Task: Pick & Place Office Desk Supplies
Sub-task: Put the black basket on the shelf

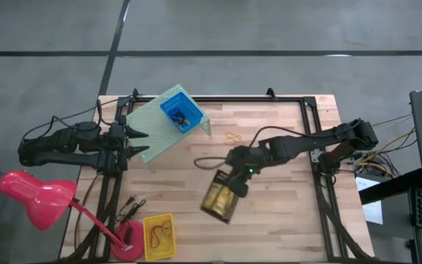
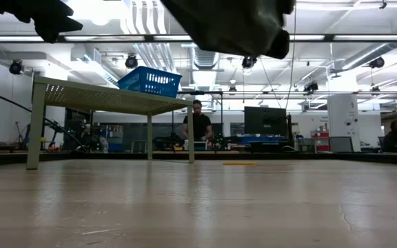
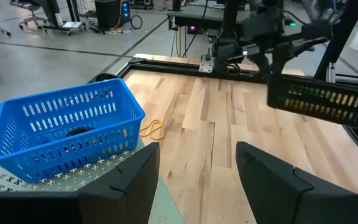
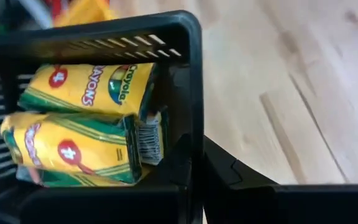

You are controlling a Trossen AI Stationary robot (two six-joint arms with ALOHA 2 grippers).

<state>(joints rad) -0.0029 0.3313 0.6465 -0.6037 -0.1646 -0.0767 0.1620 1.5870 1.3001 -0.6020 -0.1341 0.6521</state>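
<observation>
Two arms: right pincer (image 1: pixel 234 192) clamps the black bin's (image 1: pixel 220 198) rim, lifted.

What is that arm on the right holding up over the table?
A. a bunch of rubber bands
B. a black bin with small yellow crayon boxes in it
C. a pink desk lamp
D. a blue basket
B: the right gripper is shut on the rim of the black bin, lifted off the table, and the right wrist view shows yellow crayon boxes inside it.
</observation>
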